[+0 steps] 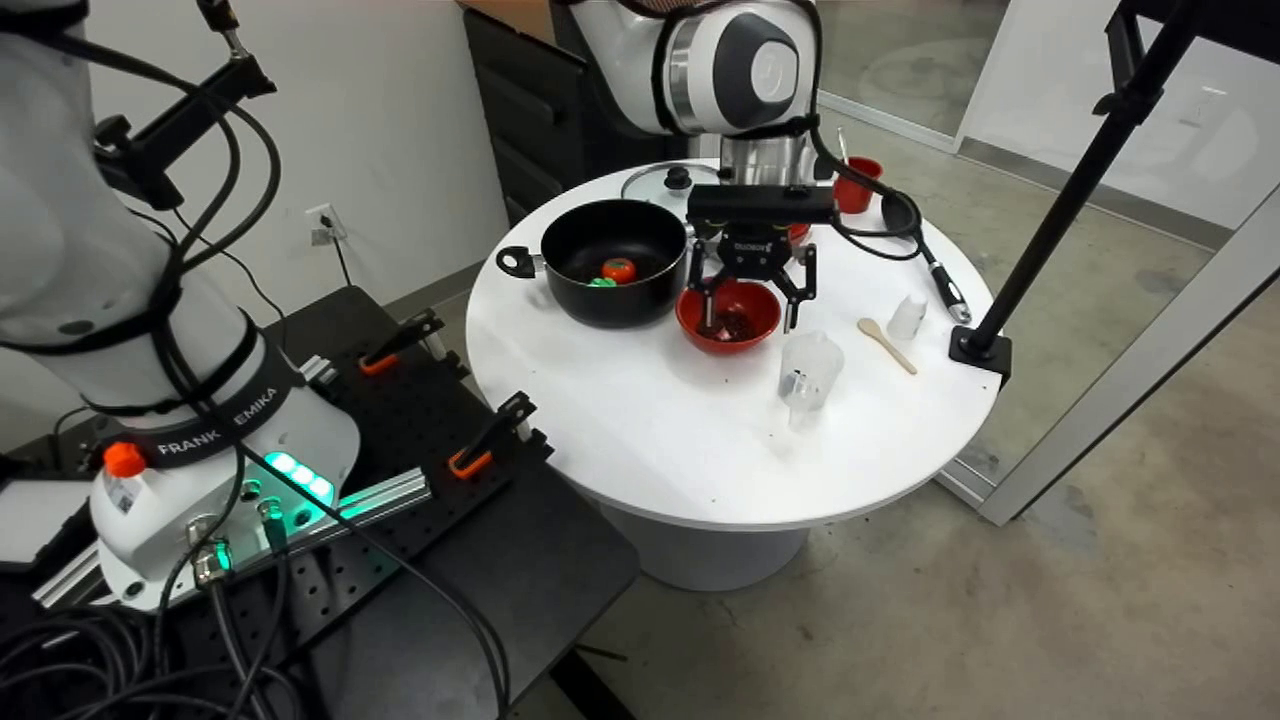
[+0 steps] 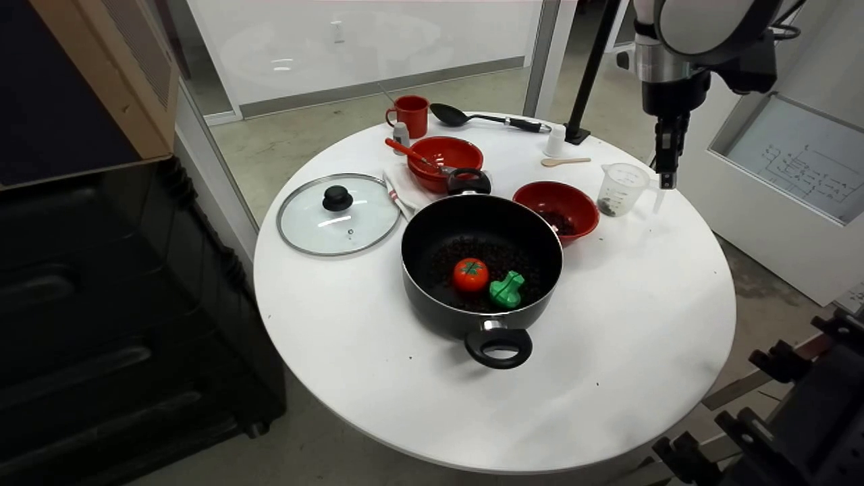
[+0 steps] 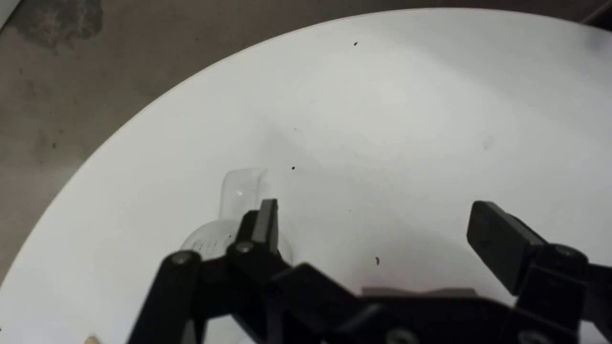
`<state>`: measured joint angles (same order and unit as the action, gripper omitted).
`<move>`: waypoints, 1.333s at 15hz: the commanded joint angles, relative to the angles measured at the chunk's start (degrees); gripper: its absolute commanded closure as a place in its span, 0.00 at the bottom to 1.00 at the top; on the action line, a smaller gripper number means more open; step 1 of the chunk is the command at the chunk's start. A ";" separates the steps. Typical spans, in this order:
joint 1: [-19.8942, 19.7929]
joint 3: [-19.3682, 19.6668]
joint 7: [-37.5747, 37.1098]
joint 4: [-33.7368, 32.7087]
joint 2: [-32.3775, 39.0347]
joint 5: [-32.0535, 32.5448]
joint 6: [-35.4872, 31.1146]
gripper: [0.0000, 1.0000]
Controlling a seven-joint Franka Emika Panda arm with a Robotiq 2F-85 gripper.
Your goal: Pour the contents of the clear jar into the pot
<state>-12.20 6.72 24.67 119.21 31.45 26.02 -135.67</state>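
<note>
The clear jar (image 1: 815, 362) is a see-through measuring jug with a handle. It stands upright on the white table, with some dark bits at its bottom (image 2: 617, 192). In the wrist view the jar (image 3: 210, 236) is partly hidden behind the left finger, with its handle showing beyond. The black pot (image 1: 625, 305) also shows in an exterior view (image 2: 439, 317); it holds a toy tomato, a green toy piece and dark beans. My gripper (image 1: 748, 328) is open and empty above the table, beside the jar and apart from it. It also shows in the wrist view (image 3: 370, 215).
A red bowl (image 2: 574, 202) with dark beans stands between pot and jar. Another red bowl (image 2: 445, 145), a red mug (image 2: 413, 116), a glass lid (image 2: 310, 226), a black ladle (image 2: 449, 115), a wooden spoon (image 2: 565, 162) and a white piece (image 2: 556, 140) lie around. A black post (image 1: 1060, 200) stands at the edge.
</note>
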 commanded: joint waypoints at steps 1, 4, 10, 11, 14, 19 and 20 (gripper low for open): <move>-2.65 0.18 6.02 -7.68 4.42 -2.51 4.19 0.00; -4.57 0.75 5.87 -12.58 7.08 -4.25 5.34 0.00; -6.46 0.04 3.95 -20.34 13.67 -8.03 5.47 0.00; -6.63 -0.28 3.95 -21.52 14.78 -8.97 5.57 0.00; -6.66 -0.88 3.25 -25.53 18.37 -11.51 6.68 0.00; -6.33 -0.42 2.44 -30.84 22.44 -12.47 10.62 0.00; -6.37 -0.36 2.24 -31.74 23.06 -12.49 11.39 0.00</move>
<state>-18.45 6.26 27.68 92.29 51.67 14.88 -127.92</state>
